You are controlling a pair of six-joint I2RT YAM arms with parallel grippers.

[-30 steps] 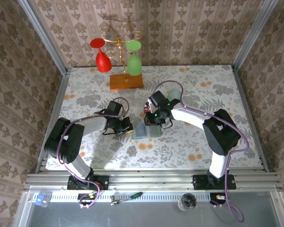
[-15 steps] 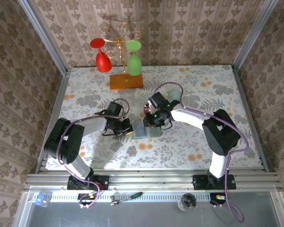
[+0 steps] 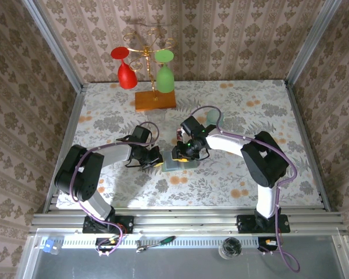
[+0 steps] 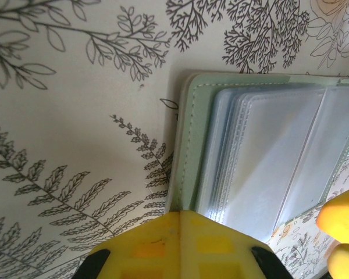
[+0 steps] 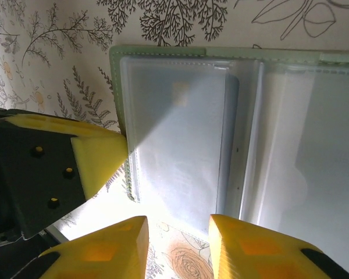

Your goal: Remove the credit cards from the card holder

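Note:
The card holder [image 3: 173, 165] lies open on the flowered cloth, its pale blue-grey sleeves [image 5: 180, 128] facing up inside a green rim [image 4: 189, 145]. A faint card outline with a small pale square [image 5: 179, 93] shows through the left sleeve; I cannot tell its colour. My left gripper [image 4: 181, 218] is shut, its tip against the holder's left edge [image 3: 157, 158]. My right gripper [image 5: 177, 224] is open above the left panel's near edge [image 3: 183, 152], with nothing between its fingers. A small red and dark thing [image 3: 178, 136] lies just behind the holder; it is too small to identify.
At the back, an orange-brown wooden slab [image 3: 155, 100] carries a gold stand with a red glass [image 3: 125, 72] and a green glass [image 3: 164, 72]. A pale round thing [image 3: 212, 115] sits behind the right arm. Walls enclose the table on three sides.
My right gripper has moved slightly toward the near edge, from behind the holder to over its left panel. The left gripper has stayed at the holder's left edge.

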